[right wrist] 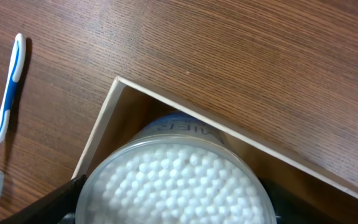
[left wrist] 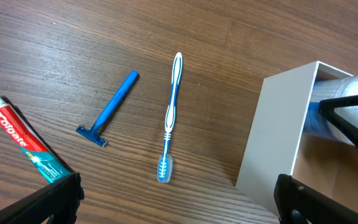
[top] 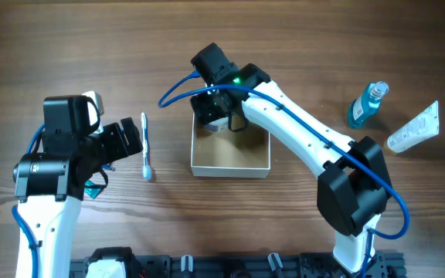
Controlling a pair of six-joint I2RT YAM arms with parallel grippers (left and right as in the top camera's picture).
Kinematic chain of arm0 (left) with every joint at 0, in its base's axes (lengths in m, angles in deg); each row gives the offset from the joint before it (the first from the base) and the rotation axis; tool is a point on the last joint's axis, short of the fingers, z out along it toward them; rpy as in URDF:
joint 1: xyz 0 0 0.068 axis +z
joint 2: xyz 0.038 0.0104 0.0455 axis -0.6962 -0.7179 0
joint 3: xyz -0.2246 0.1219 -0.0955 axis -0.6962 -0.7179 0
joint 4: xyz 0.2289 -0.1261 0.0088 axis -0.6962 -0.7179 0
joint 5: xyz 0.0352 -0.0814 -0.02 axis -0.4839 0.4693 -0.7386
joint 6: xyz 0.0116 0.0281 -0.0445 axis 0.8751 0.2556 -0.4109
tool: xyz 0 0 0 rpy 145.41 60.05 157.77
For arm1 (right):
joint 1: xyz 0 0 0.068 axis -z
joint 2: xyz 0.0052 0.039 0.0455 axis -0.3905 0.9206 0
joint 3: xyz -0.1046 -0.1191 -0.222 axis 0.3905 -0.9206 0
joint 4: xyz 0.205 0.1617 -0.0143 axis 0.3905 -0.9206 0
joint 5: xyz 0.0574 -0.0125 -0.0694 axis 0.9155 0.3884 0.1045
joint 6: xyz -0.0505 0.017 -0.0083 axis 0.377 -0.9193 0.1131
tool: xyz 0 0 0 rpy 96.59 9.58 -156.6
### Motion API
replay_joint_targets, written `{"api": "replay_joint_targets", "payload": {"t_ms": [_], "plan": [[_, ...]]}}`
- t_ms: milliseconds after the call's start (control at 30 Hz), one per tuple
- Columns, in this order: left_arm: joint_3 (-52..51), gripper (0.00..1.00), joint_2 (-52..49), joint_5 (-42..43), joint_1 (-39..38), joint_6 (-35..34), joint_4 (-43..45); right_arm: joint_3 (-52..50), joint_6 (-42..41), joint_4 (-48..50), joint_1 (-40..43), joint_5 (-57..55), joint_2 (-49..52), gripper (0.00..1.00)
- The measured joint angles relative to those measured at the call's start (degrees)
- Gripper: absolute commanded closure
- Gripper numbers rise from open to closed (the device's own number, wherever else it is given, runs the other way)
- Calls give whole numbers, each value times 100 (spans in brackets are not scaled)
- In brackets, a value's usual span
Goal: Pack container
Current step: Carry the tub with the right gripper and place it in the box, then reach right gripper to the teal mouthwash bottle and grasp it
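Observation:
The container (top: pixel 230 168) is a white-walled box with a tan inside at the table's middle. It also shows in the left wrist view (left wrist: pixel 278 130) and the right wrist view (right wrist: pixel 114 124). My right gripper (top: pixel 221 116) is opening around a round clear jar of cotton swabs (right wrist: pixel 176 180) inside the container's far left corner. The jar also shows in the left wrist view (left wrist: pixel 337 99). My left gripper (left wrist: pixel 179 208) is open and empty, left of the container, with a blue and white toothbrush (left wrist: pixel 171 112) on the table in front of it.
A blue razor (left wrist: pixel 114 106) and a red Colgate toothpaste tube (left wrist: pixel 20 140) lie left of the toothbrush (top: pixel 144 147). A blue mouthwash bottle (top: pixel 368 104) and a white tube (top: pixel 416 127) lie at the far right.

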Motion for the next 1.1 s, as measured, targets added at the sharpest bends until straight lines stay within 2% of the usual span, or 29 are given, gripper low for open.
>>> {"api": "replay_joint_targets", "payload": {"t_ms": [133, 300, 400, 500, 533, 600, 667, 767, 867, 1100], "plan": [[0, 0, 0, 0, 0, 0, -4, 0, 2, 4, 0, 13, 0, 11], [0, 0, -2, 0, 0, 0, -17, 0, 0, 7, 0, 13, 0, 16], [0, 0, -2, 0, 0, 2, -22, -4, -83, -140, 0, -146, -170, 5], [0, 0, 0, 0, 0, 2, -22, -15, -361, -446, 243, -584, -1292, 2], [0, 0, -2, 0, 0, 2, -22, -11, -415, -619, 503, -656, -1773, 3], [0, 0, -2, 0, 0, 0, -26, 57, -402, -1115, 1805, -754, -2809, 0], [0, 0, 0, 0, 0, 0, -26, 208, -157, -1716, 2894, -509, -2968, 0], [0, 0, 0, -2, 0, 0, -26, 212, 267, -1971, 4358, -31, -2732, 0], [0, 0, 0, -2, 0, 2, -24, 212, 634, -2074, 4850, 168, -2337, 0], [0, 0, -2, 0, 0, 2, -26, 136, 774, -2157, 4931, 170, -1073, 0]]}}
